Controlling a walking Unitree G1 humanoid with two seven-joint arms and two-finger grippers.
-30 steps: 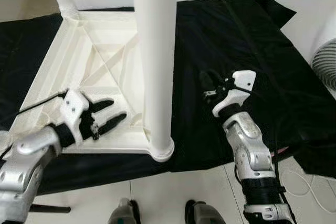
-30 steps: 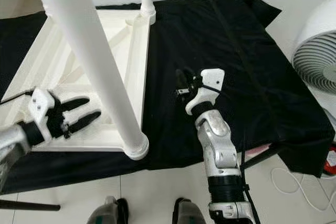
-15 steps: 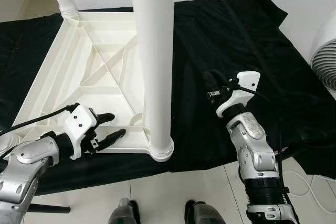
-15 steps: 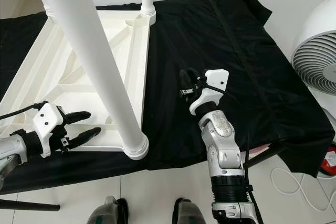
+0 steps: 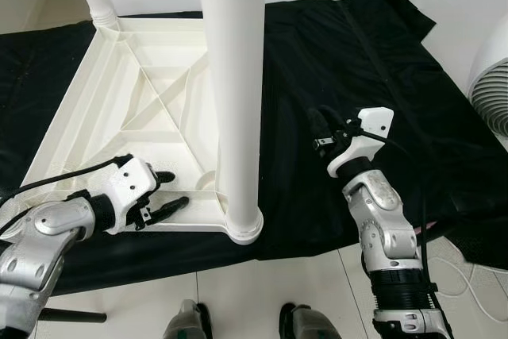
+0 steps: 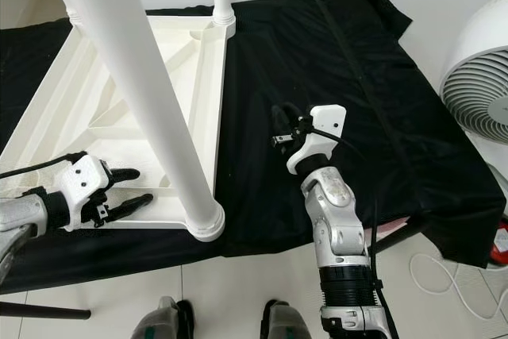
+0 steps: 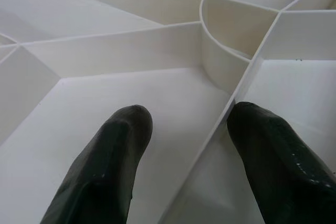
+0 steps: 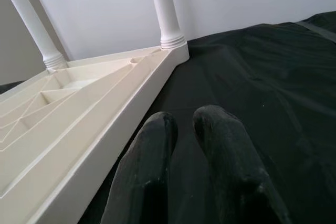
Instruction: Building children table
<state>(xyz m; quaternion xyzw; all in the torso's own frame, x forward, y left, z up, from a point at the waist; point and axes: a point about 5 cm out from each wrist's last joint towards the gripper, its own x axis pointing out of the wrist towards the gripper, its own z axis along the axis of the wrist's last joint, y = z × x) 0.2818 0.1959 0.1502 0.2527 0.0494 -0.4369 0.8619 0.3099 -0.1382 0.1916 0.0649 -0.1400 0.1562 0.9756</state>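
Upturned white children's table (image 5: 151, 109) on a black cloth (image 5: 357, 61), upper left.
Left end effector (image 5: 168, 190) open, straddling a rib; right end effector (image 6: 279, 123) nearly closed, empty.

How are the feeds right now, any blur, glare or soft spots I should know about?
Both eye views are sharp and evenly lit; the near leg looms large and bright, with little surface detail. Left wrist view: the ribs of the tabletop are crisp, the left tool's fingers soft from closeness. Right wrist view: the right tool's fingers blur slightly, and the black cloth shows faint sheen.
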